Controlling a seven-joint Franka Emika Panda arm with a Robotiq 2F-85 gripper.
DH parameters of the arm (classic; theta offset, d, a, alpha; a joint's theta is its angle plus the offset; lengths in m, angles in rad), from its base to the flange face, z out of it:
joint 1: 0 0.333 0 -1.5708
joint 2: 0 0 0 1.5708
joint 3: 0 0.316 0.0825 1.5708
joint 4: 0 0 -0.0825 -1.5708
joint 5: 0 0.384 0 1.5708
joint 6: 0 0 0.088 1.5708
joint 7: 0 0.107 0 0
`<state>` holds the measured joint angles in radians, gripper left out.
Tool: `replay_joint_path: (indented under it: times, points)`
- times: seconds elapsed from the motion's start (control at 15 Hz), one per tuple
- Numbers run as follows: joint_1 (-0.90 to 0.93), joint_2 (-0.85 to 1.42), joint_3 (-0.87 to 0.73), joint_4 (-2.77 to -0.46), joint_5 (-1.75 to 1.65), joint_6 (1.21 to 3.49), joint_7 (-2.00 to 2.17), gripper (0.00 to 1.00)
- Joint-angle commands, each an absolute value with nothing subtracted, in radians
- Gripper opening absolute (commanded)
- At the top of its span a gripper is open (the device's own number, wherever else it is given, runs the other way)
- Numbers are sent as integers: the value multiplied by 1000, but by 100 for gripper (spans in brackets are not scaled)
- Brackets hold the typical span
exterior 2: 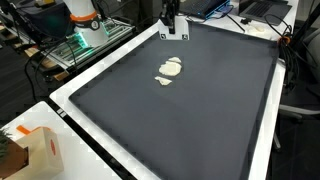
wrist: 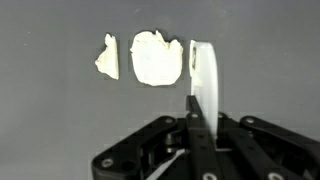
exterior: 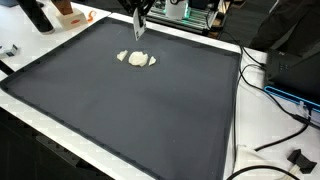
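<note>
Scraps of pale, crumpled stuff lie on the dark mat [wrist: 50, 120], and the wrist view shows them in a row. Furthest left on the mat is a small scrap [wrist: 106, 57]. Just beside it, but apart from it, is a larger lump [wrist: 152, 58] with ragged edges. At the right of the row a white slab [wrist: 206, 80] stands up on edge from the gripper [wrist: 197, 112]. The gripper's black fingers are drawn close together on the slab's lower end, so it is clenched on that piece.

In both exterior views the gripper [exterior: 138, 36] [exterior 2: 173, 33] hangs over the far part of the mat [exterior: 150, 110] [exterior 2: 200, 110], close to the mat's far border. The small scrap [exterior: 124, 56] [exterior 2: 163, 80] and the larger lump [exterior: 141, 59] [exterior 2: 172, 67] rest flat on the mat, near the gripper but not under it.

The mat covers most of a white table [exterior 2: 70, 105], whose bare rim frames the mat. In an exterior view a cardboard box [exterior 2: 40, 150] sits off the mat's near left corner. In an exterior view, cables [exterior: 268, 85] trail past the mat's right border.
</note>
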<state>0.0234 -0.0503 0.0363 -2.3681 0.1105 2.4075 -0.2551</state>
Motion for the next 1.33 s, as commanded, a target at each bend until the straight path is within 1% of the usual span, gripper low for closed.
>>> replay_joint_path:
  times: [0.0,0.33,0.53,1.27]
  points:
    - [38,-28,22,-2376,286,2458,-440,1]
    - [26,-1,16,-2373,539,2451,-703,1]
    - [13,21,11,-2373,621,2431,-780,1]
    - [-52,97,0,-2376,813,2364,-835,1]
